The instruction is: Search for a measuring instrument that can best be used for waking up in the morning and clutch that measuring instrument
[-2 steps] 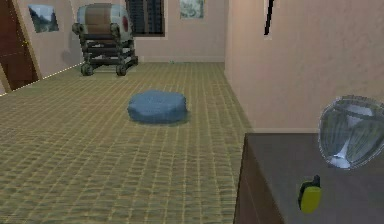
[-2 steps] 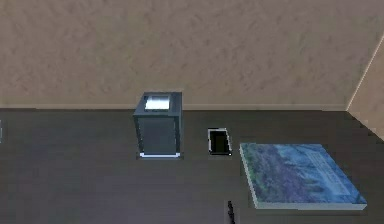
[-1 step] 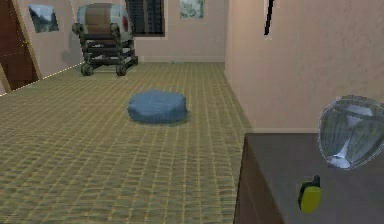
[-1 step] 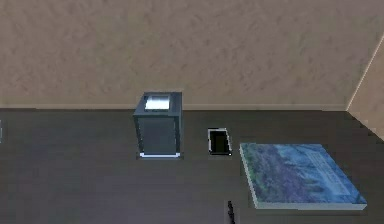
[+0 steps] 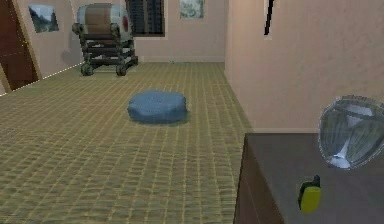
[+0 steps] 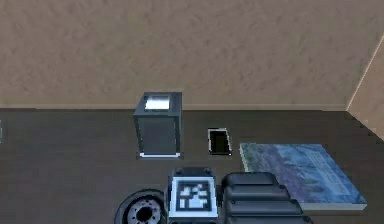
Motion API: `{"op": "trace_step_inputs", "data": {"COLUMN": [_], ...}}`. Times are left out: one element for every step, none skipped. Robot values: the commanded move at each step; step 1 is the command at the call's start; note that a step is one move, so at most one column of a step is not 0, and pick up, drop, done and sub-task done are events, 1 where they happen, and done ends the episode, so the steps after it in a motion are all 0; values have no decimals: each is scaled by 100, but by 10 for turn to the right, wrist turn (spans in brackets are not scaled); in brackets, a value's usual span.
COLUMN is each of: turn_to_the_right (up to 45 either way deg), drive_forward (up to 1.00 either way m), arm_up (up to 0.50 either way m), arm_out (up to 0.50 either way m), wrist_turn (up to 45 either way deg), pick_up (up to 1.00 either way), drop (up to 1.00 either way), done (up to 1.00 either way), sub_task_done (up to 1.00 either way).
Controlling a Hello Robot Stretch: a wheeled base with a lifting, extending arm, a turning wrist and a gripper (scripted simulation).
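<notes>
**A:** Found the clock?

**B:** Nothing I would swear is an alarm clock. The nearest shape to one is a small grey box (image 6: pixel 158 125) with a pale top face. It stands upright on the dark tabletop (image 6: pixel 60 150), just beyond the claw (image 6: pixel 143 210) and almost straight out from it.

**A:** And the claw?

**B:** Its dark body sits at the arm side view's bottom edge, right of a white marker square (image 6: pixel 193 196). I can't make out the fingers, so I cannot tell whether it grips anything.

**A:** What else is near it?

**B:** A flat black phone (image 6: pixel 219 142) lies farther out than the claw and to its right, just beside the box but apart from it. Farther right, a blue-covered book (image 6: pixel 297 172) lies flat. A tan wall (image 6: pixel 200 50) rises beyond them all.

**A:** Ahead?

**B:** At the forward view's lower right, a glassy rounded vessel (image 5: pixel 350 130) and a small yellow-green thing (image 5: pixel 311 193) stand on the tabletop. A round blue cushion (image 5: pixel 158 107) lies on the carpet (image 5: pixel 80 150), with a wheeled frame (image 5: pixel 105 40) by the far wall.
</notes>
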Motion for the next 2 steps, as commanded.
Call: {"op": "trace_step_inputs", "data": {"turn_to_the_right": [0, 0], "drive_forward": [0, 0], "arm_up": [0, 0], "arm_out": [18, 0], "wrist_turn": [0, 450], "pick_up": [0, 0], "drop": [0, 0], "done": [0, 0], "sub_task_done": [0, 0]}}
